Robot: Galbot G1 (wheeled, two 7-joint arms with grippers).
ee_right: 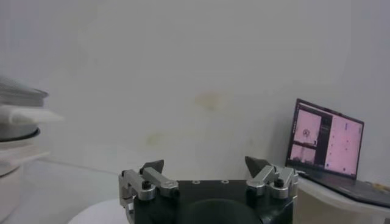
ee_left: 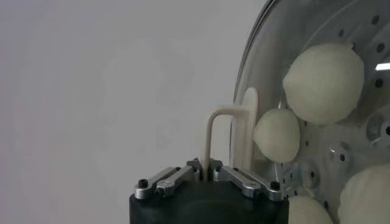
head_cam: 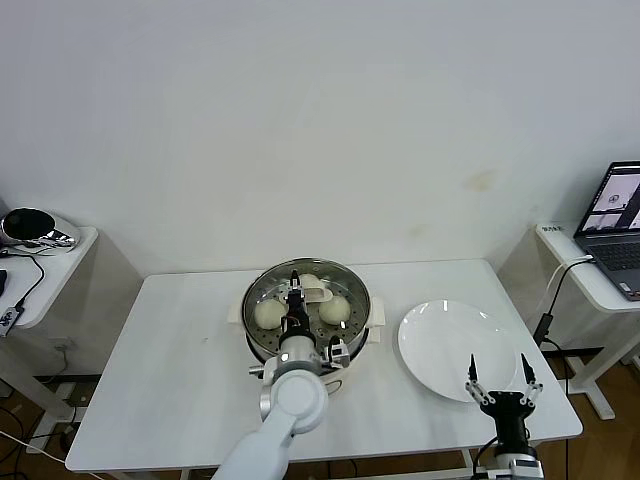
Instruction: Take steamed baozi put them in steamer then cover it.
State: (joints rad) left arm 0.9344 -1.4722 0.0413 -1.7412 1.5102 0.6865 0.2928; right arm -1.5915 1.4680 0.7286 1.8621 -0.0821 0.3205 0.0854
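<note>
Left end effector [head_cam: 294, 296] sits over the middle of the steamer [head_cam: 306, 335], pinched tight on the cream handle [ee_left: 228, 137] of the cover [head_cam: 262, 290]. From the left wrist view I see the handle running down between the jaws, with the glass lid seen at a slant to the right of it. Cover rests on the steamer rim in the head view. Through the glass I count steamed baozi [head_cam: 269, 312] inside: one left, one right, one at the far side partly hidden behind the handle; the wrist view shows four rounded buns on the perforated steel floor. Steamer stands mid-table [head_cam: 170, 380], toward the far edge.

Right end effector [head_cam: 500, 378] hangs at the near right, over the near edge of the white plate [head_cam: 440, 340], jaws spread wide and holding nothing. Plate lies just right of the steamer. Laptop [head_cam: 612, 228] on a side table at far right.
</note>
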